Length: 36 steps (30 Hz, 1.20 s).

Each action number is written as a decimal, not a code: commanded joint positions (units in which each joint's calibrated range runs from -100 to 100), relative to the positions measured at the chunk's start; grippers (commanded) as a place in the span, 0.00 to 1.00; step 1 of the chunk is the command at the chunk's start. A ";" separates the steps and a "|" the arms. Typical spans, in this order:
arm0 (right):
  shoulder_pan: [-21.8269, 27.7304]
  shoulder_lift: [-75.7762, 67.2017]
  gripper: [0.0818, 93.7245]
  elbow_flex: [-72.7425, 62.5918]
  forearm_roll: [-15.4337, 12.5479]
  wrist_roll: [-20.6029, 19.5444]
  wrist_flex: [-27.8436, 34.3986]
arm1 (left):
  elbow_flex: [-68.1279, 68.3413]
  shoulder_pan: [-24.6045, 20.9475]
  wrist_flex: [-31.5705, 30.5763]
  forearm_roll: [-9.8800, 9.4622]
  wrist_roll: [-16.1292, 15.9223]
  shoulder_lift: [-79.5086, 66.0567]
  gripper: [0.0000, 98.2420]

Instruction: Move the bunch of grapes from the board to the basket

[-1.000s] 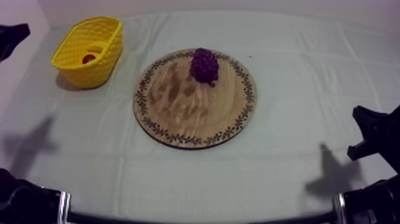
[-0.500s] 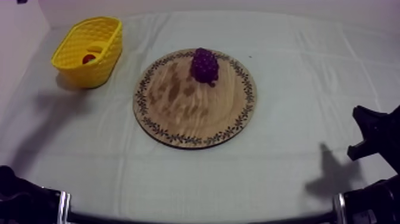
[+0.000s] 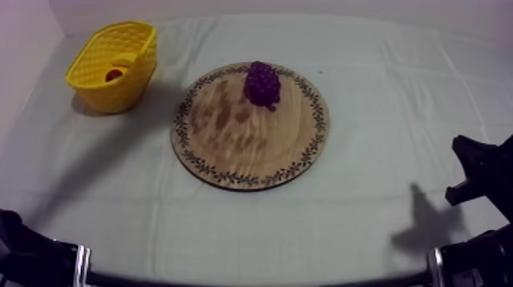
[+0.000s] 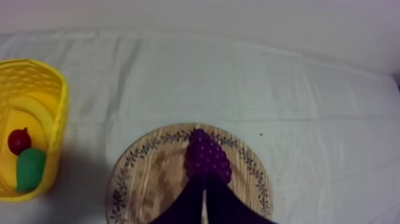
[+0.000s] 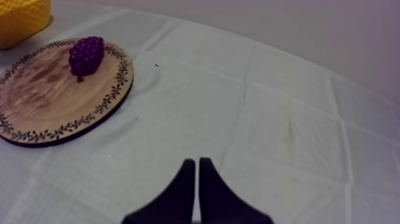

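The purple bunch of grapes [image 3: 262, 84] lies on the far part of the round wooden board [image 3: 229, 145], inside its patterned rim. The yellow basket [image 3: 91, 80] stands at the far left, apart from the board. In the left wrist view my left gripper [image 4: 203, 189] is shut on nothing, its wedge pointing at the near end of the grapes [image 4: 206, 156] from above the board [image 4: 143, 184]. My right gripper [image 5: 197, 170] is shut too, over bare cloth well to the right of the board [image 5: 53, 101] and grapes [image 5: 86, 55]. In the top view it sits low at the right edge [image 3: 467, 174].
Inside the basket [image 4: 56, 119] lie a small red fruit [image 4: 19, 140], a green pear [image 4: 30, 168] and a banana [image 4: 27, 110]. A black part of the left arm [image 3: 30, 259] sits at the lower left edge. Open cloth surrounds the board.
My left gripper, at the top view's upper left edge a second ago, has left that view. Its shadow has slid across the cloth toward the board. The right arm has not moved.
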 commanded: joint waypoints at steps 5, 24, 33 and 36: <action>0.02 -0.01 0.00 -0.03 0.01 0.01 0.00 | -8.00 2.00 3.22 0.47 0.66 11.02 0.00; 0.02 -0.01 0.00 -0.03 0.01 0.01 0.00 | -20.12 3.76 6.42 1.60 2.17 23.81 0.41; 0.02 -0.01 0.00 -0.03 0.01 0.05 0.00 | -21.07 3.06 9.51 3.38 2.43 24.68 0.95; 0.02 -0.01 0.00 -0.03 0.01 0.06 0.00 | -21.18 3.14 10.67 3.89 2.53 24.76 0.97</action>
